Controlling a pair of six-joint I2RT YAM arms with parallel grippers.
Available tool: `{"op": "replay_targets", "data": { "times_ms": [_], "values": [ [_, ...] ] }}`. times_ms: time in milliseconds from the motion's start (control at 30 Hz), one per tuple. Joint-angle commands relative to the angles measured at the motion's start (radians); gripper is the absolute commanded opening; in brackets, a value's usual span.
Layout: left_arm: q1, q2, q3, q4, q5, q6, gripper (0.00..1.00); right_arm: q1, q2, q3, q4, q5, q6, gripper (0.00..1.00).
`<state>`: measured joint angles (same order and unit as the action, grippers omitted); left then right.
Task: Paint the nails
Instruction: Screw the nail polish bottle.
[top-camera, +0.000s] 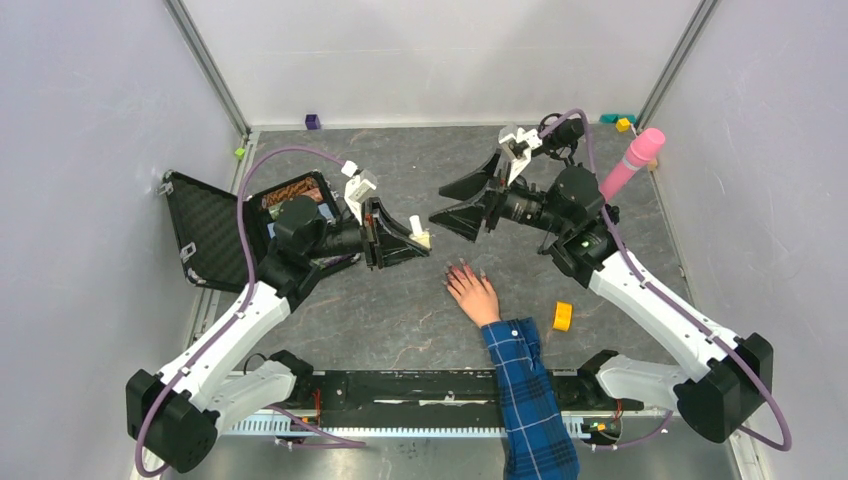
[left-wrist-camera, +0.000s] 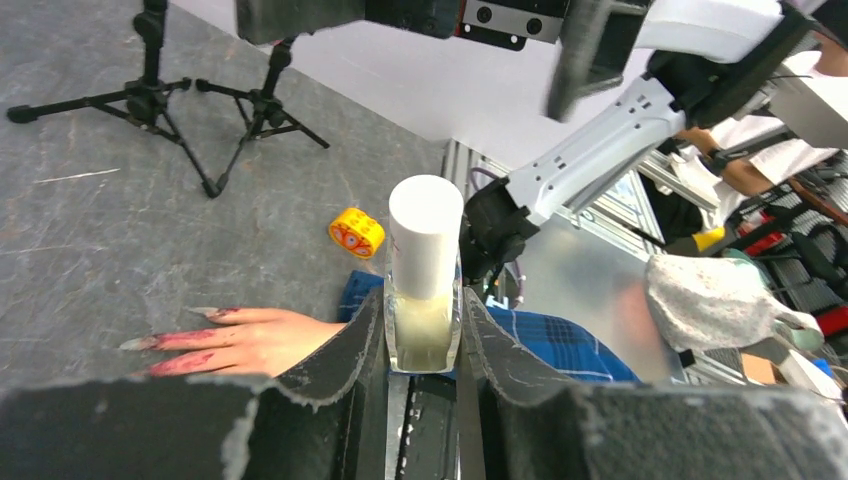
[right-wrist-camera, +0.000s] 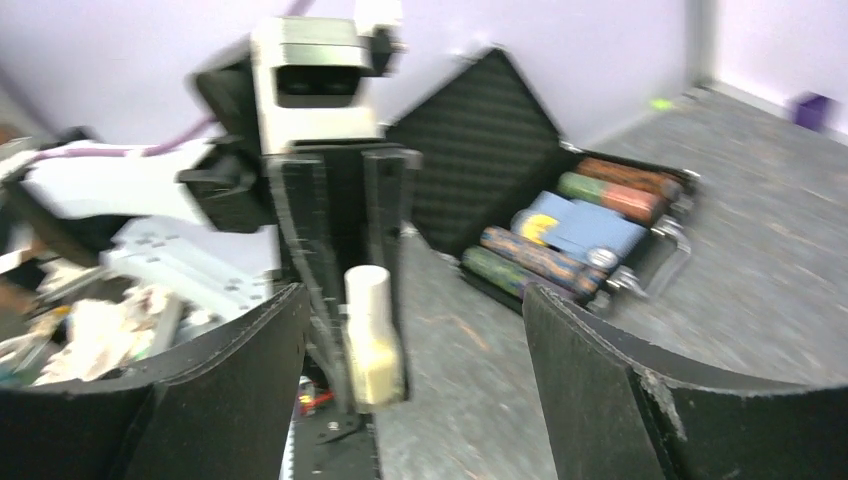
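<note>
Nearby, the nails (top-camera: 462, 268) lie beside the left claw (top-camera: 421, 240) clenching the bottle (left-wrist-camera: 425, 240); right claw (top-camera: 438, 205) released.

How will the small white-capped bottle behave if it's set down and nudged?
Probably rigid: the bottle looks undeformed between the shut left gripper's pads. Likely tippy: it is tall and narrow, with a long cap. On its side, the round, smooth shape might roll.
</note>
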<state>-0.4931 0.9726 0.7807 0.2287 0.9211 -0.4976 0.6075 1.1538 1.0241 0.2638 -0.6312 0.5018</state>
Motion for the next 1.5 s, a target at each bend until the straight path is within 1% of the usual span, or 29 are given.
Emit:
{"op": "replay_targets", "data": {
  "times_ms": [0,33,67,167,400,467,533,633,767,1000,1133,1267,1300,1400,1467],
  "values": [
    [0.0,0.006,0.01,0.138,0.094,-0.085,0.02,0.0,0.022,-0.061,0.433,-0.255,0.273,0.82],
    [0.0,0.009,0.007,0.161,0.1,-0.102,0.02,0.0,0.028,-0.061,0.465,-0.268,0.298,0.82],
    [-0.002,0.012,0.001,0.191,0.109,-0.12,0.02,0.001,0.034,-0.055,0.462,-0.275,0.301,0.81],
    [-0.011,0.018,-0.007,0.24,0.125,-0.152,0.02,0.003,0.045,-0.041,0.407,-0.281,0.274,0.8],
    [-0.029,0.035,-0.005,0.25,0.146,-0.163,0.02,0.033,0.089,-0.043,0.409,-0.298,0.288,0.76],
    [-0.033,0.04,-0.004,0.251,0.153,-0.167,0.02,0.039,0.096,-0.044,0.442,-0.307,0.308,0.76],
    [-0.04,0.043,-0.004,0.251,0.157,-0.167,0.02,0.043,0.108,-0.044,0.486,-0.315,0.336,0.74],
    [-0.044,0.049,-0.003,0.252,0.157,-0.167,0.02,0.051,0.121,-0.041,0.521,-0.329,0.363,0.67],
    [-0.044,0.052,-0.004,0.253,0.156,-0.17,0.02,0.054,0.127,-0.041,0.511,-0.348,0.363,0.58],
    [-0.045,0.057,-0.003,0.253,0.153,-0.171,0.02,0.054,0.13,-0.036,0.436,-0.382,0.33,0.41],
    [-0.044,0.053,-0.009,0.252,0.124,-0.171,0.02,0.053,0.129,-0.022,0.371,-0.386,0.293,0.24],
    [-0.045,0.037,-0.018,0.205,0.036,-0.136,0.02,0.054,0.125,0.011,0.22,-0.365,0.19,0.02],
    [-0.044,0.031,-0.017,0.179,0.007,-0.118,0.02,0.054,0.122,0.018,0.175,-0.353,0.165,0.0],
    [-0.045,0.012,-0.014,0.104,-0.083,-0.064,0.02,0.054,0.111,0.027,0.087,-0.317,0.102,0.0],
    [-0.044,-0.01,-0.01,0.018,-0.191,-0.019,0.02,0.055,0.102,0.039,-0.002,-0.251,0.041,0.0]
  ]
}}
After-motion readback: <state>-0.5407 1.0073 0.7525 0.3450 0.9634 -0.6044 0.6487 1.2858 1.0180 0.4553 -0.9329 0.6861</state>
